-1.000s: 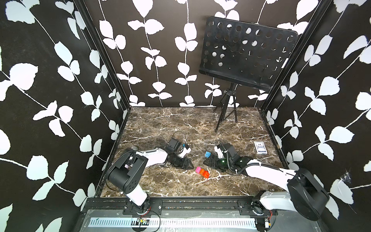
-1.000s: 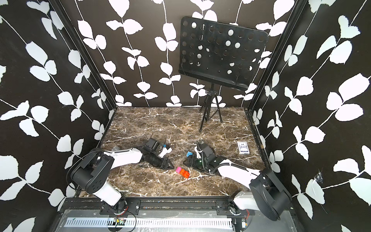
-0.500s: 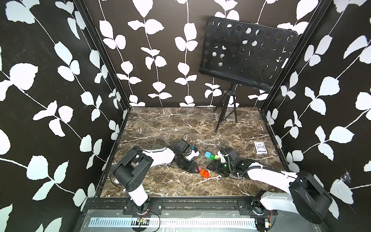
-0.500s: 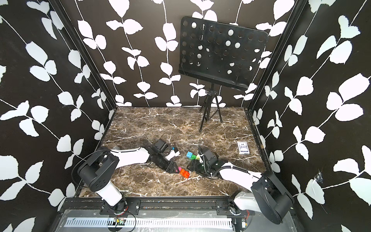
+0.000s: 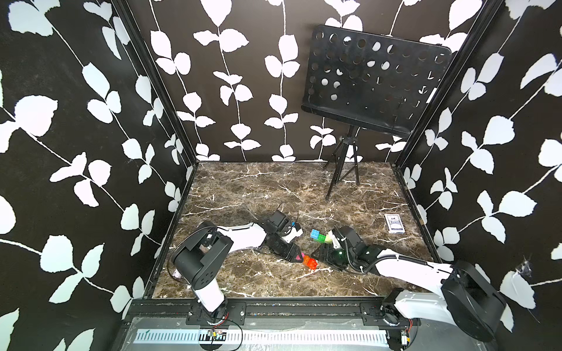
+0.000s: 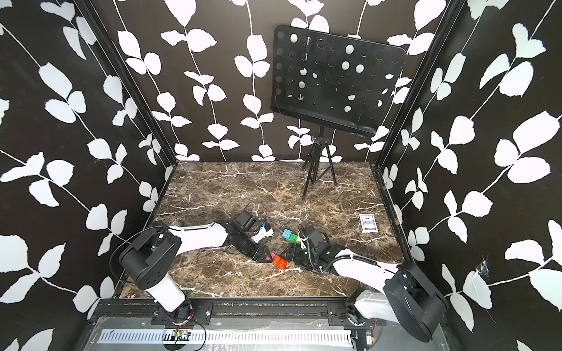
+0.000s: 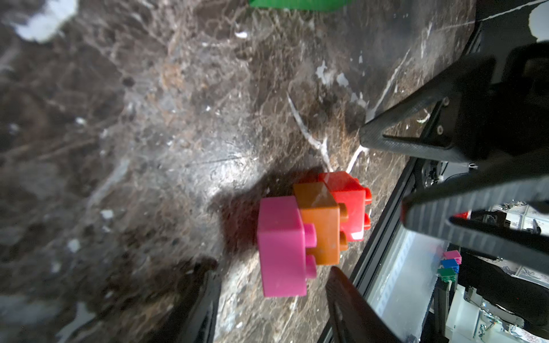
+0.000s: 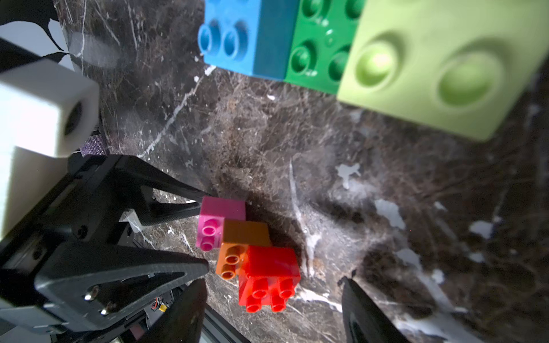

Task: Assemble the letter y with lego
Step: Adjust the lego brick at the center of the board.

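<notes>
Low at the centre of both top views, on the marble table (image 5: 273, 188), a pink brick (image 5: 302, 256), orange brick (image 7: 320, 225) and red brick (image 7: 347, 202) lie joined in a row between two grippers. The left gripper (image 7: 273, 267) has its jaws apart around the pink end; the right gripper (image 8: 273, 280) gapes at the red end, gripping nothing. Just above, a joined blue brick (image 5: 315, 234), green brick (image 8: 320, 44) and light green brick (image 8: 445, 68) lie beside the right arm.

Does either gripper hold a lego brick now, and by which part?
Nothing is held. The left gripper stands open around the pink brick, and the right gripper stands open around the red-orange brick; gaps show on both sides.
</notes>
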`<state>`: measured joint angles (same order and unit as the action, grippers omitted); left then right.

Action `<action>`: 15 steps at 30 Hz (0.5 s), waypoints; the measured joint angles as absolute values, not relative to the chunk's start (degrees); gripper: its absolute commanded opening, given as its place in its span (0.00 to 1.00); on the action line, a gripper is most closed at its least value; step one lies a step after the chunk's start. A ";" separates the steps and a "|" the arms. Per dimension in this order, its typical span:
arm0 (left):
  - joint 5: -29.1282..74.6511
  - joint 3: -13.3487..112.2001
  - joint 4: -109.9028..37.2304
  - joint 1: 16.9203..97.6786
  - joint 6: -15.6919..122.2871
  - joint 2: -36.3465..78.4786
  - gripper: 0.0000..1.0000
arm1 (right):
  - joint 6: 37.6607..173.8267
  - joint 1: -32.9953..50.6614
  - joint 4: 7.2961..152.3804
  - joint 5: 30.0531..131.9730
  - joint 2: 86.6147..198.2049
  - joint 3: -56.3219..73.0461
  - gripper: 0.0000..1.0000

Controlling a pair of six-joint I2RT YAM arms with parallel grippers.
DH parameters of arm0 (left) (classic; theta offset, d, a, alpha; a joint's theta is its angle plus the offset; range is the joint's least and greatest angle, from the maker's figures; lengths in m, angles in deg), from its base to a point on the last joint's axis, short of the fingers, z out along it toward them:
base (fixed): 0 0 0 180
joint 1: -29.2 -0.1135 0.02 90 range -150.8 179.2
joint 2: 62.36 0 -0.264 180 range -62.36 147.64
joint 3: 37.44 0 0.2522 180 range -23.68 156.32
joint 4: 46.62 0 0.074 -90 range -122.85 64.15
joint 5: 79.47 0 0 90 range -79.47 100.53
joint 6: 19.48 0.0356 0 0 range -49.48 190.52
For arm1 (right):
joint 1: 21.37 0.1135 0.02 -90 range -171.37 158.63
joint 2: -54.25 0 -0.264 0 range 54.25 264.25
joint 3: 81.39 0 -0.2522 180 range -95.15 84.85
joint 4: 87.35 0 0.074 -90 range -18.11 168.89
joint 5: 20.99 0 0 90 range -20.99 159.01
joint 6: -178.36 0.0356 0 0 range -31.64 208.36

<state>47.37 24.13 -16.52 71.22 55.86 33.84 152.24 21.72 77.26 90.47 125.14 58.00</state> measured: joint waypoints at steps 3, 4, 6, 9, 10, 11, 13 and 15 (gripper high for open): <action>47.28 24.13 -16.56 71.15 55.10 33.84 0.57 | 152.61 22.03 77.59 90.36 125.16 58.44 0.71; 47.20 24.11 -16.58 71.07 54.92 33.84 0.55 | 152.67 22.09 77.61 90.36 125.20 58.46 0.71; 47.02 24.05 -16.67 70.74 54.53 33.84 0.54 | 152.72 22.14 77.78 90.34 125.23 58.46 0.71; 46.94 23.78 -17.00 70.04 53.96 33.84 0.52 | 152.85 22.14 77.98 90.20 125.23 58.46 0.71; 46.91 23.74 -17.08 69.65 53.83 33.84 0.52 | 152.89 22.14 78.07 90.20 125.23 58.46 0.71; 46.94 23.63 -17.28 69.30 53.74 33.84 0.52 | 152.91 22.14 78.15 90.20 125.23 58.46 0.71; 47.04 23.43 -17.76 68.62 53.48 33.84 0.51 | 153.11 22.14 78.37 90.20 125.23 58.46 0.71; 47.07 23.35 -18.00 68.34 53.33 33.86 0.50 | 153.44 22.16 78.66 90.20 125.23 58.48 0.71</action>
